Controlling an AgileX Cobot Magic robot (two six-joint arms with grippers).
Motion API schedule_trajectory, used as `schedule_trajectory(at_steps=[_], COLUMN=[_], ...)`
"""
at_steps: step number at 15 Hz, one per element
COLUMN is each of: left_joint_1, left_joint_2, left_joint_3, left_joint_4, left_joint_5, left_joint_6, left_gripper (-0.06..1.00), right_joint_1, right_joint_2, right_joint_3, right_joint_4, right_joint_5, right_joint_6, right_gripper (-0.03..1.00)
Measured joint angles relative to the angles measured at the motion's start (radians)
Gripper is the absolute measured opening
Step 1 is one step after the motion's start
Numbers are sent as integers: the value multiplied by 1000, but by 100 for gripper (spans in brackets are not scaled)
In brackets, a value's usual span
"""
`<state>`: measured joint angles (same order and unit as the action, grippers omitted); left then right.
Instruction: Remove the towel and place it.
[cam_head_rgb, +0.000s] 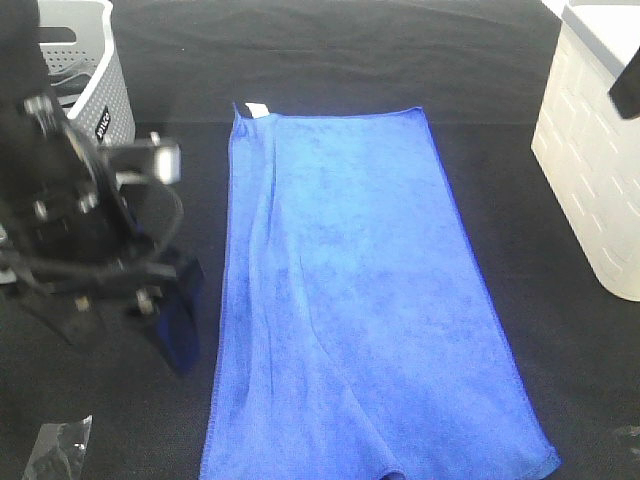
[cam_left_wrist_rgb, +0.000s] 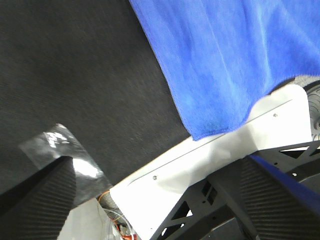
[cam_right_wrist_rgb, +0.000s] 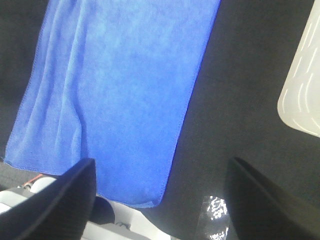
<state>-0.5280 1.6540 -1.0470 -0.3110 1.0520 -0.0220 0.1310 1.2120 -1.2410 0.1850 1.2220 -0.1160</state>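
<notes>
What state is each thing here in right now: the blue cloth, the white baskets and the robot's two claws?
towel: spread flat on the black table, slightly wrinkled, not held.
left gripper: open, empty, beside the towel.
right gripper: open, empty.
left basket: upright, inside hard to make out.
right basket: upright, inside hidden.
plastic scrap: crumpled, lying on the table.
</notes>
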Motion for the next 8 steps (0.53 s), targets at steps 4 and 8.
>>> schedule_trajectory(at_steps=[4, 8], left_joint_1=[-124, -206], left_joint_2=[38, 171], left_joint_3=[66, 66], left_joint_4=[-7, -22], left_joint_5=[-187, -300], left_joint_6=[-81, -158], left_gripper=[84, 84], right_joint_1=[0, 0], right_joint_2=[-36, -40], right_joint_3=[0, 3], right_joint_4=[12, 14], right_joint_5=[0, 1], right_joint_6=[0, 0], right_gripper=[72, 72])
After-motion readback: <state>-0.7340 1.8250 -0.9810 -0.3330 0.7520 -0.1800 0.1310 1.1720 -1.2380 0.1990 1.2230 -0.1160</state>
